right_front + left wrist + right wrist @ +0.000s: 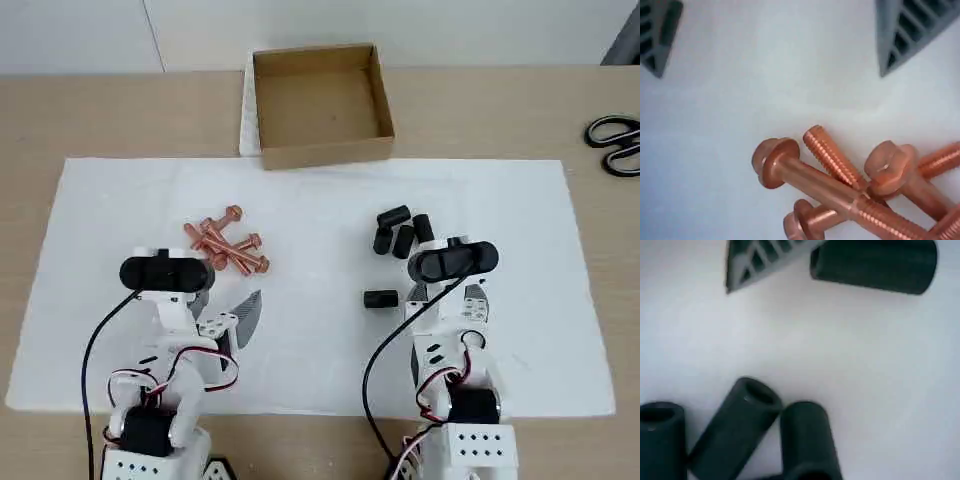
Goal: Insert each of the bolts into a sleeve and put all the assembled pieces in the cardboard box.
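Just ahead of the left gripper [770, 75], jaws spread wide, lie copper flange bolts [830, 189]; black sleeves [735, 435] sit under the right gripper [445, 292], seemingly parted too; cardboard box [320, 150] well beyond both.

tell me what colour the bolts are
Shiny copper-orange. The bolts show best in the left wrist view.

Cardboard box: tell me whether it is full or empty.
Empty. The cardboard box shows a bare floor; the bolts and sleeves all lie outside it on the white sheet.
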Robot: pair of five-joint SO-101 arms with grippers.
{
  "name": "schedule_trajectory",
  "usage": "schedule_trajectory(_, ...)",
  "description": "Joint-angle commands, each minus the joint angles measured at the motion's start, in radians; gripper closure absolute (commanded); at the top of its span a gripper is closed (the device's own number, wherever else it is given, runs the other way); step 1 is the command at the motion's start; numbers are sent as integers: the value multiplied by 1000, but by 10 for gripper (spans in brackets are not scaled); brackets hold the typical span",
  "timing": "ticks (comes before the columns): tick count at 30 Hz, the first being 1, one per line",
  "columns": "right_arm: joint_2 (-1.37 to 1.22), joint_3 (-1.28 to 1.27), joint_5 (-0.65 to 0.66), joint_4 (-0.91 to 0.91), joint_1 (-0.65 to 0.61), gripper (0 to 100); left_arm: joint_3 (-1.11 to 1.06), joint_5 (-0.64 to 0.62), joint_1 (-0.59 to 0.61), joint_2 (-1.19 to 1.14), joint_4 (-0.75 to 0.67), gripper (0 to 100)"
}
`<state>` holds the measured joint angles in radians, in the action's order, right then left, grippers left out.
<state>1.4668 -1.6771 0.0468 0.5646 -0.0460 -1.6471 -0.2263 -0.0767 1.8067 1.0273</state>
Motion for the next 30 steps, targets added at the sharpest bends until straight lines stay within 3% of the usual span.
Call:
schedule_trajectory(1,12,44,11,13,15,756,-8,-2,0,12,-48,739)
schedule_trajectory(7,12,298,83,326,114,756,25,3,15,11,-48,739)
schedule_trajectory(12,12,554,226,513,205,756,171,44,184,9,15,739)
schedule_trajectory(19,-13,864,285,674,278,756,367,181,330,-25,64,739)
schedule_trajectory(25,-306,1114,282,835,277,756,613,180,338,-402,69,739)
schedule_trajectory(30,-753,1410,281,1121,236,756,920,180,331,-825,199,739)
